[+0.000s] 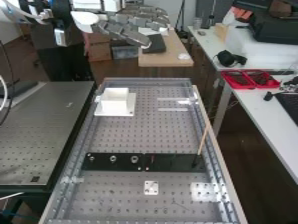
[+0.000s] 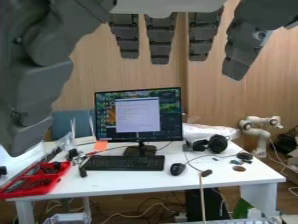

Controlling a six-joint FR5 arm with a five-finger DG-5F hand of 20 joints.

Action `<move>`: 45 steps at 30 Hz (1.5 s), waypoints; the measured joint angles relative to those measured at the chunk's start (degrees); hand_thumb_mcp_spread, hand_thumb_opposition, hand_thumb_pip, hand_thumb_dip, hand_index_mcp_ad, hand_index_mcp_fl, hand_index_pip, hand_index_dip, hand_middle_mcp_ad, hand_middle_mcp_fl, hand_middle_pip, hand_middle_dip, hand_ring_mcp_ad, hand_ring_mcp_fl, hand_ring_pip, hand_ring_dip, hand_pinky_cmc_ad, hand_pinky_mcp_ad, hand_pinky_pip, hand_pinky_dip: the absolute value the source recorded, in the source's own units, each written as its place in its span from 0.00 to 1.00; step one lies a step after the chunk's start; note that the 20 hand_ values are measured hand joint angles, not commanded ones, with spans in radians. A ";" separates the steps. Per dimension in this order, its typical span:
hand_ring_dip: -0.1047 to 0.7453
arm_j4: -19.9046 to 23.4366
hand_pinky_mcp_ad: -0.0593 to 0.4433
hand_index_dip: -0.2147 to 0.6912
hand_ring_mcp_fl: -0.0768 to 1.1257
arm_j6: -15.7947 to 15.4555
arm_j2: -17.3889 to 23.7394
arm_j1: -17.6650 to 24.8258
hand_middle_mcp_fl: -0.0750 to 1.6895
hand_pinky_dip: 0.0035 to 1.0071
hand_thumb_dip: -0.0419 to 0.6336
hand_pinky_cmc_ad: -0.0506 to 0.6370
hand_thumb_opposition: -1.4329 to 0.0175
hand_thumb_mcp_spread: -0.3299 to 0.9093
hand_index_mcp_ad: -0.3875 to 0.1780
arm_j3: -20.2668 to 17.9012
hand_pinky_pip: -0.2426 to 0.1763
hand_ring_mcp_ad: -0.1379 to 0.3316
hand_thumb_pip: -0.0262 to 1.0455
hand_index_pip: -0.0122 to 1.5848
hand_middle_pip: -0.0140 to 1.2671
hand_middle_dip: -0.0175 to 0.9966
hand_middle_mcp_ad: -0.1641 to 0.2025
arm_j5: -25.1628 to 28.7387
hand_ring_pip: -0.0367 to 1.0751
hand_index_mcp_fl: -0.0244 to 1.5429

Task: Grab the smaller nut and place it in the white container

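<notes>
The smaller nut (image 1: 92, 159) sits on the black plate (image 1: 173, 161), at the end of the row farthest from the stick (image 1: 203, 137). Beyond stands the white container (image 1: 116, 103), its inside unclear. Farther, the red tray (image 1: 245, 86) holds small dark pieces. The raised hand (image 1: 126, 32) is wide, fingers (image 2: 159, 42) straight, empty.

Room for passage is left over the perforated grey metal bench top (image 1: 143, 134), between the white, box-shaped plastic container (image 1: 115, 102) at far left and the flat black strip (image 1: 171, 164) nearer. The strip's right end is obstructed by a thin, tilted, pale wooden stick (image 1: 203, 140).
</notes>
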 joint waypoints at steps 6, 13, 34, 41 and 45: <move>0.21 2.31 0.84 0.44 0.06 -0.94 1.47 -2.33 0.04 0.17 0.08 0.79 0.47 0.41 0.61 -4.21 0.32 0.73 0.53 0.05 0.12 0.19 0.65 -2.40 0.11 0.03; 0.22 5.49 0.84 0.42 0.06 -2.27 3.39 -5.43 0.04 0.17 0.11 0.80 0.47 0.41 0.60 -9.83 0.32 0.73 0.55 0.05 0.12 0.19 0.64 -4.81 0.12 0.03; 0.21 15.99 0.84 0.42 0.06 -2.18 3.99 -14.04 0.04 0.18 0.20 0.75 0.46 0.43 0.60 -22.08 0.32 0.73 0.70 0.22 0.12 0.19 0.65 -12.75 0.11 0.06; 0.21 17.93 0.83 0.36 0.06 -2.16 3.22 -15.17 0.04 0.20 0.22 0.74 0.46 0.45 0.59 -23.90 0.32 0.73 0.70 0.47 0.12 0.19 0.65 -13.18 0.11 0.06; 0.21 19.25 0.82 0.36 0.06 -2.21 2.31 -16.14 0.04 0.20 0.23 0.72 0.45 0.47 0.60 -24.75 0.32 0.73 0.71 0.59 0.12 0.19 0.66 -13.29 0.11 0.05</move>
